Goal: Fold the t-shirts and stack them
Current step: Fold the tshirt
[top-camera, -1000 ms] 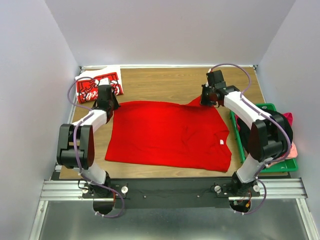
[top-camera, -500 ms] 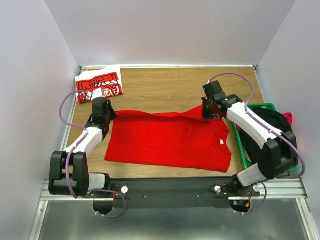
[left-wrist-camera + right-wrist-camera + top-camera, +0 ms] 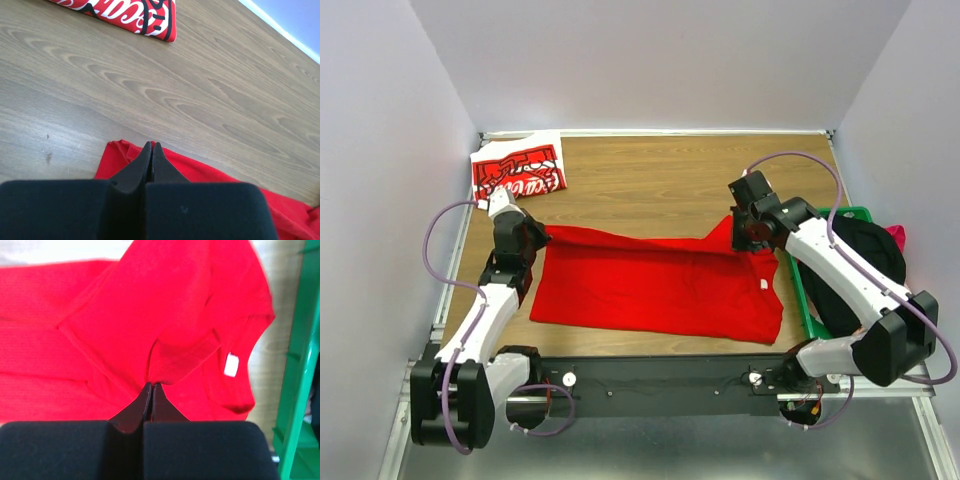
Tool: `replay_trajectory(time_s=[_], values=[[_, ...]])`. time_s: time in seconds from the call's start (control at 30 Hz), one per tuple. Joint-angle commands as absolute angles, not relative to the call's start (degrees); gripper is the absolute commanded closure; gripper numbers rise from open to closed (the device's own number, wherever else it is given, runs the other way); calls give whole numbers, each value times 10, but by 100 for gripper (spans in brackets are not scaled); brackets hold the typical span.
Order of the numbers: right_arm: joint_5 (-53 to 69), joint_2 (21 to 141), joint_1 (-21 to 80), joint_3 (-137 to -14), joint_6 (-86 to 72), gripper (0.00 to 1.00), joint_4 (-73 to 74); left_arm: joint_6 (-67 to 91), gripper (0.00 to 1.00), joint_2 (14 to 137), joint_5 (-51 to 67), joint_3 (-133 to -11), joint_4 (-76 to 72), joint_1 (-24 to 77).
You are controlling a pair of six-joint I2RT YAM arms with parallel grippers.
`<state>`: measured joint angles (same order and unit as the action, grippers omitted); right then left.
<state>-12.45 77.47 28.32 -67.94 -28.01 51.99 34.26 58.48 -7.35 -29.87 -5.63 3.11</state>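
**A:** Wood-grain table (image 3: 650,165), pale walls on three sides, a metal rail (image 3: 670,375) along the near edge where both arms are bolted. What's lying around out there?

**B:** On the right edge there's a green crate (image 3: 801,292) with something dark (image 3: 873,245) heaped in it and a scrap of pink behind. The right arm stretches over that crate. At the far left corner lies the folded printed t-shirt (image 3: 518,172), red with white script, well apart from both grippers. Nothing sits between the grippers and their work.

**A:** And the left gripper (image 3: 151,146)?

**B:** Clamped tight, with no gap between the black fingers (image 3: 141,162). Red cloth wraps right up around the tips, so it's pinching the far left corner of the plain red t-shirt (image 3: 655,290). Bare wood lies beyond the tips, and the printed shirt is up at the top of the wrist view.

**A:** Right gripper (image 3: 151,386)?

**B:** Same story: jaws pressed together, nipping a fold of that same red t-shirt. From above, the cloth rises to a small peak at the gripper, near the crate's far end.

**A:** So where does the red shirt sit overall?

**B:** It's spread across the near half of the table between the two arms. Its far edge is strung from one gripper to the other and the rest lies flat toward the rail. The collar and its white label (image 3: 231,365) are on the right side, just beside the right gripper's tips, with the green crate wall next to that.
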Motion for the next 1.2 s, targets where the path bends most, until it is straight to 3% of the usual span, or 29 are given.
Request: replay_trajectory(time_s=[0.0, 0.47, 0.57, 0.6, 0.67, 0.7, 0.8, 0.97, 1.17], values=[[-148, 756, 311, -675, -311, 100, 577, 359, 100, 562, -105, -290, -25, 28], [-131, 742, 434, -629, -389, 100, 612, 404, 100, 470, -163, -268, 76, 28], [-112, 751, 465, -607, -397, 99, 595, 411, 85, 428, -170, -264, 99, 28], [-92, 751, 477, -601, -398, 92, 578, 419, 60, 415, -170, -261, 100, 28], [-75, 753, 486, -590, -399, 74, 562, 425, 36, 383, -174, -262, 111, 28], [-60, 755, 490, -587, -398, 55, 548, 420, 34, 374, -182, -266, 112, 28], [-51, 758, 492, -583, -392, 32, 527, 396, 34, 359, -183, -275, 99, 28], [-159, 780, 491, -605, -396, 12, 511, 381, 34, 424, -116, -276, 10, 30], [-197, 827, 398, -593, -351, 10, 419, 404, 34, 572, -99, -289, -97, 139]])
